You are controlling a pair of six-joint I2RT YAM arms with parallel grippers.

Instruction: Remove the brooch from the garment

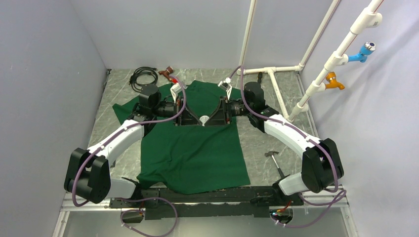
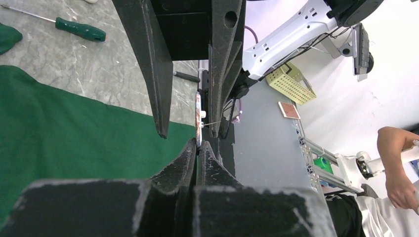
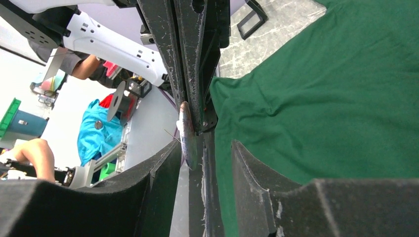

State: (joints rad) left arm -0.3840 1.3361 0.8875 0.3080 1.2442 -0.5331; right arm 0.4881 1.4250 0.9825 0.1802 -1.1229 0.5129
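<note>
Top external view: both arms reach in from either side and meet nose to nose above the upper middle of the garment (image 1: pixel 192 153), a dark green T-shirt spread on the marbled table (image 1: pixel 257 143). The brooch (image 1: pixel 204 120) shows as a small pale disc between the two sets of fingertips. Left wrist view: the left gripper (image 2: pixel 198 146) has its jaws pressed together, pinching the edge of the brooch, which is seen edge-on with a thin pin projecting sideways. Right wrist view: the right gripper (image 3: pixel 205 148) has its jaws partly apart, one finger on either side of the disc and neither touching it. Green cloth lies well below the pinched tips; the pin no longer passes through it. A green-handled screwdriver (image 2: pixel 81 29) lies on the table beyond the shirt.
</note>
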